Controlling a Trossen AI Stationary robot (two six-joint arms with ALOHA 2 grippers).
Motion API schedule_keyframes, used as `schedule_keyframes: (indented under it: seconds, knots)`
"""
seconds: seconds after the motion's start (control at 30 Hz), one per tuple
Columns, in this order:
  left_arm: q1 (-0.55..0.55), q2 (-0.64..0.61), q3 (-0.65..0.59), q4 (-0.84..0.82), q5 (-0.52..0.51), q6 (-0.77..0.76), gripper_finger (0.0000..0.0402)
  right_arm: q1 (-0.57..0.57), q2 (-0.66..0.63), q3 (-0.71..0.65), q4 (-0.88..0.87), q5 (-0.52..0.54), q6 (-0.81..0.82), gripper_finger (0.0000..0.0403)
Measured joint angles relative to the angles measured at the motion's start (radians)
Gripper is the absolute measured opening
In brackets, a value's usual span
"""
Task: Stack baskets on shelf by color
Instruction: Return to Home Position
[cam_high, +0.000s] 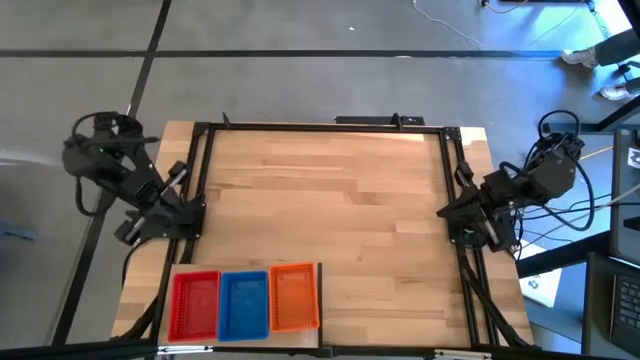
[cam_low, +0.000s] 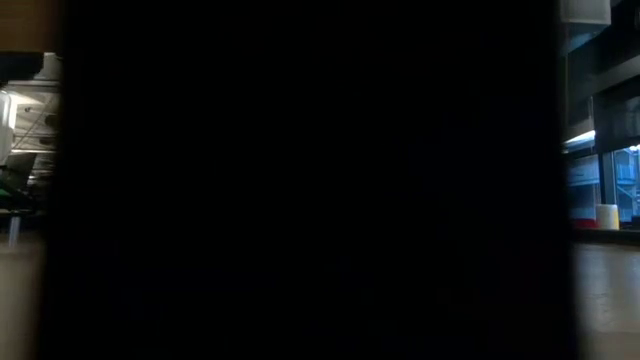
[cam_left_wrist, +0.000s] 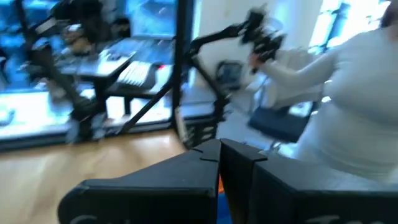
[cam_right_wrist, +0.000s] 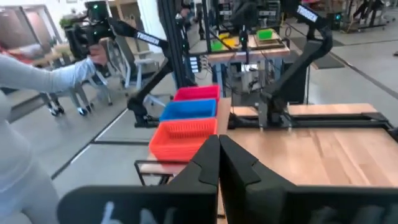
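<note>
Baskets (cam_high: 245, 303) stand in a red, blue, orange row along one table (cam_high: 330, 190) edge toward its left corner, nearer the left gripper (cam_left_wrist: 219, 149), which like the right gripper (cam_right_wrist: 219, 144) moves high in the air at the table's side, fingers together, empty.

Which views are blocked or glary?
Low view: mostly black, something dark against the lens, room only at the edges. Left wrist view: window glare behind a person in white. High view: even light on red, blue and orange mesh plastic baskets.
</note>
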Motion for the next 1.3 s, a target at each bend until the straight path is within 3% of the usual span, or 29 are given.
schedule_keyframes:
  seconds: [0.3, 0.5, 0.77, 0.83, 1.03, 1.3]
  knots:
    - [0.000, -0.267, -0.329, 0.236, 0.082, 0.064, 0.0000, 0.000, -0.124, -0.196, 0.123, -0.048, 0.017, 0.0000]
    - [0.000, -0.419, -0.451, 0.275, 0.129, 0.094, 0.0000, 0.000, -0.256, -0.344, 0.235, -0.071, 0.001, 0.0000]
    - [0.000, -0.603, -0.594, 0.334, 0.169, 0.155, 0.0000, 0.000, -0.456, -0.470, 0.238, -0.067, 0.022, 0.0000]
    - [0.000, -0.597, -0.605, 0.338, 0.144, 0.160, 0.0000, 0.000, -0.511, -0.495, 0.236, -0.067, 0.021, 0.0000]
    - [0.000, -0.599, -0.626, 0.358, 0.198, 0.221, 0.0000, 0.000, -0.677, -0.569, 0.235, -0.072, -0.037, 0.0000]
    - [0.000, -0.599, -0.635, 0.349, 0.182, 0.307, 0.0000, 0.000, -0.679, -0.582, 0.211, -0.110, -0.060, 0.0000]
